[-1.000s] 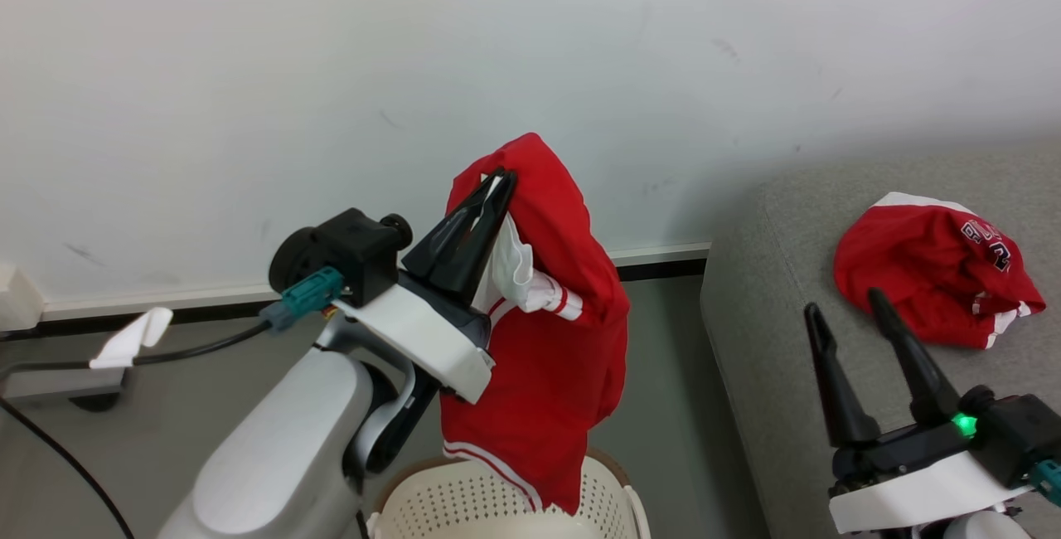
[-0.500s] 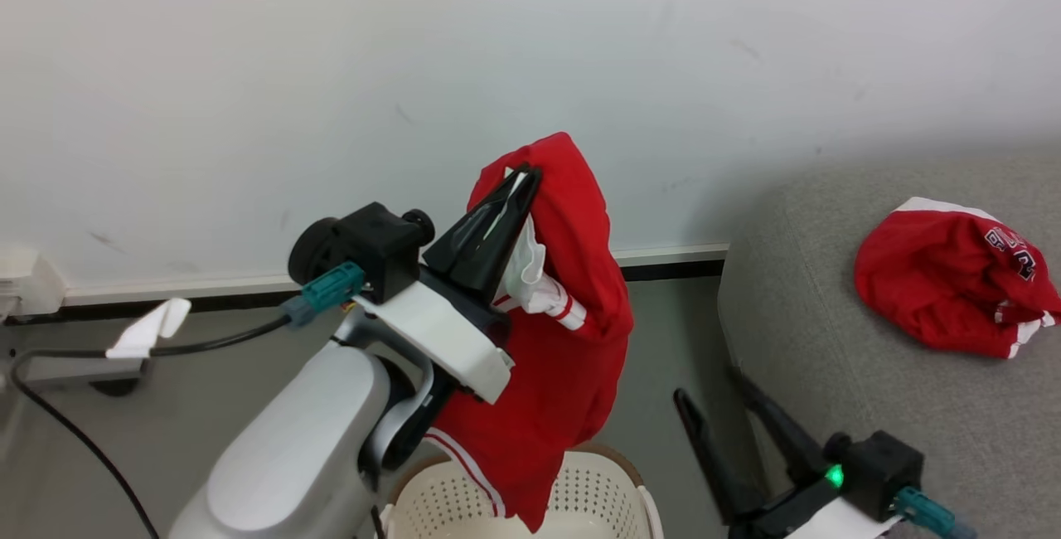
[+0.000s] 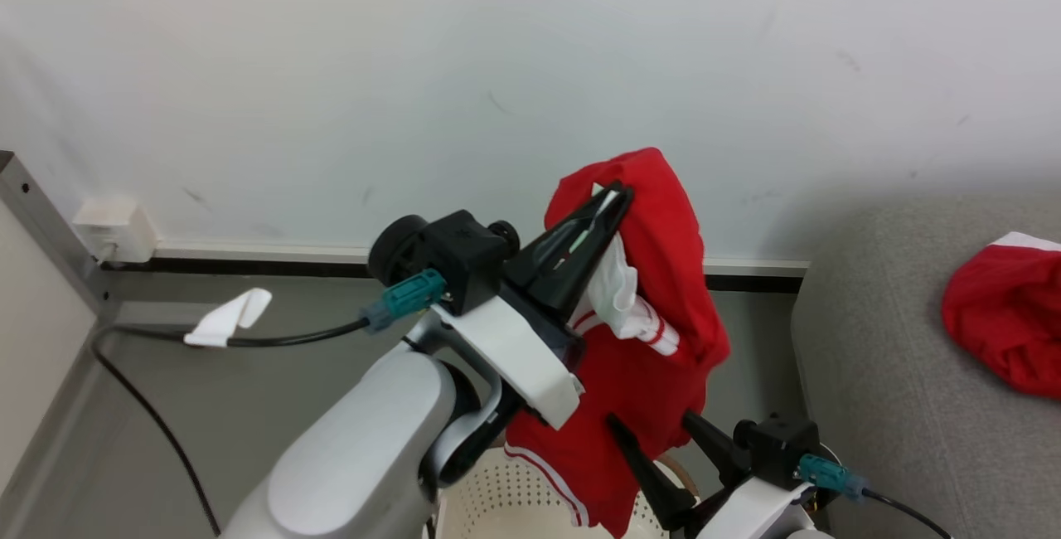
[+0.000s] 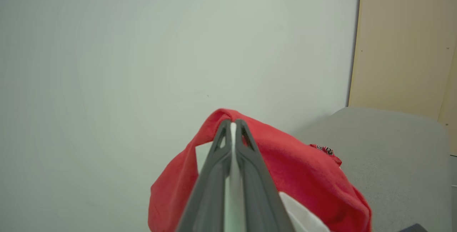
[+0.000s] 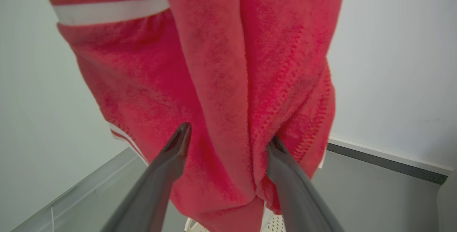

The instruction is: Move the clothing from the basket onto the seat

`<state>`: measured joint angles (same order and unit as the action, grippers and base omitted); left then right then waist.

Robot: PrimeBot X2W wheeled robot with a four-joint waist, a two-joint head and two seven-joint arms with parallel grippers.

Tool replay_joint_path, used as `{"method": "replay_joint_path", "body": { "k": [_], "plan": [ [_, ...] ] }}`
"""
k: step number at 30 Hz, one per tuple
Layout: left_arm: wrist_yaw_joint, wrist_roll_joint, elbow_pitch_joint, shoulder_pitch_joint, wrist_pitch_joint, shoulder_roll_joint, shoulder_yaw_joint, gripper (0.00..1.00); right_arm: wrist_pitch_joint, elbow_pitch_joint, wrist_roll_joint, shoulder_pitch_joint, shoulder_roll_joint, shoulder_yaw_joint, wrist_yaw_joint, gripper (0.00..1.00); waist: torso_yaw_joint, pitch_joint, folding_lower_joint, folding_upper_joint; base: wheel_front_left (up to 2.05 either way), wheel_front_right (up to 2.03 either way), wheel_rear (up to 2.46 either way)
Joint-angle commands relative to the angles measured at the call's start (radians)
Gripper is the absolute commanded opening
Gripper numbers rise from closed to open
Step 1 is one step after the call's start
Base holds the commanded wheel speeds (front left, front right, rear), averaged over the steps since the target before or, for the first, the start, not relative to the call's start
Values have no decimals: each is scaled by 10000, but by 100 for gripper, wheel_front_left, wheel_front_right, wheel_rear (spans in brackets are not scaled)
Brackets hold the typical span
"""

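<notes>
The left gripper is pinched tight on a red garment. Its two dark fingers are closed together on a strip of the white trim, with the red cloth folded up and over the tips. From that pinch the garment hangs straight down, so its long axis runs away below the fingertips, and its white-striped hem dangles at the mouth of the basket. I can't tell whether the hem has fully cleared the rim. The right gripper has its fingers spread wide and pointing up into the lower folds. In its wrist view the cloth hangs right in the gap between them, brushing the inner face of one finger and close to the other, but nothing is clamped. The seat lies off beyond the right gripper, on the side away from the left one. A second red garment is already crumpled on its cushion, well apart from both sets of fingers. To my eye, one piece is done and this is the last one, out of the basket or nearly so. What matters for the coming move is that the cloth hangs long and loose below the left fingers, while the seat is off to the side, nearer the right arm. Either the right fingers close on the lower folds to take some of the length, or the left arm swings the garment across. If it swings across, the trailing hem looks likely to drag on the basket rim or the seat's rounded edge unless it is carried high enough.
</notes>
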<state>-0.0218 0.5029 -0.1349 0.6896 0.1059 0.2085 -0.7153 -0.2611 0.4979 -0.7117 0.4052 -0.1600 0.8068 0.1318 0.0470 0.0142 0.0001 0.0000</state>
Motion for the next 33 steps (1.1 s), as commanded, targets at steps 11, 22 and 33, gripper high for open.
{"method": "replay_joint_path", "body": {
  "k": [11, 22, 33],
  "plan": [
    [-197, 70, 146, -115, -238, -220, -564, 0, -22, 954, -180, 761, 220, 44, -23, 100, 968, 160, -1, 0, 0, 0, 0],
    [-50, 200, -75, -301, -136, -74, -478, 0, -24, 383, -88, 461, 27, -28, -23, 0, 932, 254, -1, 0, 0, 0, 0],
    [62, 467, -579, -811, 50, 299, -365, 0, -25, -645, 356, 205, -569, -1324, -23, 0, 241, 284, -1, 0, 0, 0, 0]
  ]
}}
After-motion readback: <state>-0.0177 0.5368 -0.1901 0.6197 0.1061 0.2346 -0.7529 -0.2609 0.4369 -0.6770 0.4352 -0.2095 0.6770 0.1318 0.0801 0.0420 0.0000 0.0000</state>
